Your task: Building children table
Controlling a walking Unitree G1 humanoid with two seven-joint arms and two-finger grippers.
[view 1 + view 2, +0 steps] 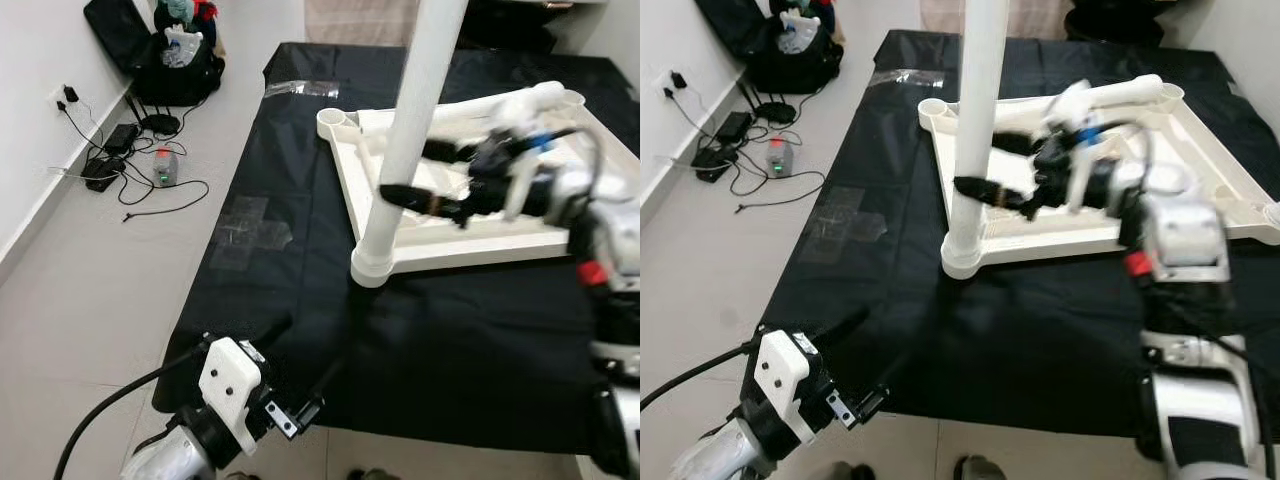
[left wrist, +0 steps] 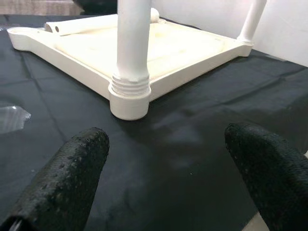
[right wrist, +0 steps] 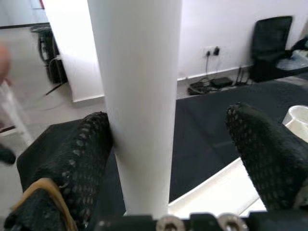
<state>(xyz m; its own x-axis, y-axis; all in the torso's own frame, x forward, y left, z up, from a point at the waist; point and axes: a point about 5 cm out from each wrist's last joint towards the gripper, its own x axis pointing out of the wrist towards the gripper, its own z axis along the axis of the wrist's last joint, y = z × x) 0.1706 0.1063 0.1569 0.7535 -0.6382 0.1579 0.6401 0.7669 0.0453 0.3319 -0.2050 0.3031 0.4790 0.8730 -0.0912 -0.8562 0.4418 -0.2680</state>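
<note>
- white table top (image 1: 500, 240): lies upside down on the black cloth (image 1: 300, 250) that covers the work table, with round sockets at its corners.
- upright leg (image 1: 415, 120): a white tube standing vertical in the table top's nearest corner socket (image 1: 372, 265); its threaded collar sits at the socket's mouth in the left wrist view.
- loose leg (image 1: 500, 105): a second white tube lying across the far side of the table top.
- far leg (image 2: 252, 21): another white tube standing in a far corner, seen in the left wrist view.
- right gripper (image 1: 425, 175): reaches in from the robot's right, level, over the table top; its two black fingers stand apart on either side of the upright leg. one finger (image 3: 82, 159) touches the tube; the other (image 3: 264, 154) stands clear of it, so the gripper is not closed on the leg.
- right arm (image 1: 1175, 240): silver, bent at the elbow, forearm stretched leftward across the table top.
- left gripper (image 1: 300, 375): held low over the near edge of the cloth, fingers spread wide and holding nothing, pointing toward the socket.
- left arm (image 1: 200, 420): low at the near left, a black cable running off from it.
- grey tiled floor (image 1: 100, 280): left of the cloth.
- cables and power bricks (image 1: 110, 165): by the wall.
- dark bag (image 1: 170, 60): at the far left.
</note>
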